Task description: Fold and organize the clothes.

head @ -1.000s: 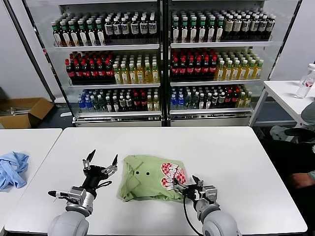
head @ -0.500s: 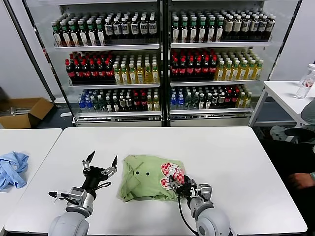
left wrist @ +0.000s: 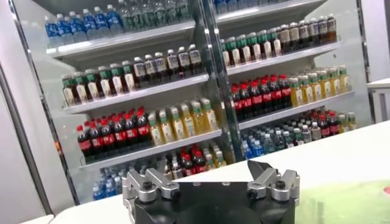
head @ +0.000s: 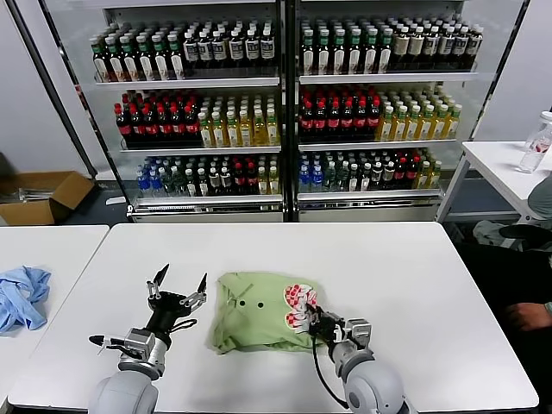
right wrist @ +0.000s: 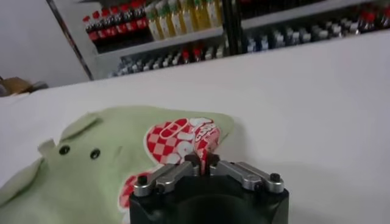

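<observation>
The light green shirt (head: 254,317) lies folded into a bundle on the white table (head: 405,276), collar and dark buttons up, red-and-white graphic on its right part. My right gripper (head: 309,318) is shut on the shirt's right edge at the graphic; the right wrist view shows the fabric (right wrist: 183,139) pinched between its fingertips (right wrist: 202,159). My left gripper (head: 179,286) is open and empty, held above the table just left of the shirt; it also shows in the left wrist view (left wrist: 210,178).
A light blue garment (head: 21,295) lies on a second table at the left. Drink coolers (head: 280,112) full of bottles stand behind the table. A side table with a bottle (head: 536,142) and a seated person are at the right.
My right gripper has moved left and slightly away, dragging the shirt's right edge with the graphic inward over the bundle. The left arm has not moved.
</observation>
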Available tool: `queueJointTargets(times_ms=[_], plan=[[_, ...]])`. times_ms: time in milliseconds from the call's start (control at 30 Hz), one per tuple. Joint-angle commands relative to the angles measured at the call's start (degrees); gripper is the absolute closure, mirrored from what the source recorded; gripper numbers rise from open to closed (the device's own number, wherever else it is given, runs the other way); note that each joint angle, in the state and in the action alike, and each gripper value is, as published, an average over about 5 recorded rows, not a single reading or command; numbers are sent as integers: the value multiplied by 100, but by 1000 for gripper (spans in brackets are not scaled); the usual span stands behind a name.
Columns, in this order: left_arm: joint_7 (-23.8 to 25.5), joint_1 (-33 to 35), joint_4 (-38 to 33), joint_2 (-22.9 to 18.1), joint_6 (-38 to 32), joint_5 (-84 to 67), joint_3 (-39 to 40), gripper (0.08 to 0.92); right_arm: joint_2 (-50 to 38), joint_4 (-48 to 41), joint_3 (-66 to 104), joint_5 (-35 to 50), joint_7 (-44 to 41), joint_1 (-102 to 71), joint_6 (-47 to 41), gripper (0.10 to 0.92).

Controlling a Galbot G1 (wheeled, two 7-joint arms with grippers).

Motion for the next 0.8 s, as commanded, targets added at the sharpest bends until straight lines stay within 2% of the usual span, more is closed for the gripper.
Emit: queueJointTargets(times_ms=[33,333,433,667,800], plan=[[71,-45,144,-2,-554,205,14,177,-329,262,549,-600,-73,22,314,880],[106,-104,265,-86,-756,341,171,177,-478,319,887,-1170,69,-613,373,891],[106,-103,279,-98,-771,362,214,177,-394,475,821,-1295,-21,-684,600,861],[85,-149,268,-63,-744,330,168,177,-513,798,1109,-1639,-299,-479,822,670],[88,-225,291,-77,-724,328,169,177,-592,689,1329,-1679,-373,-184,952,549]])
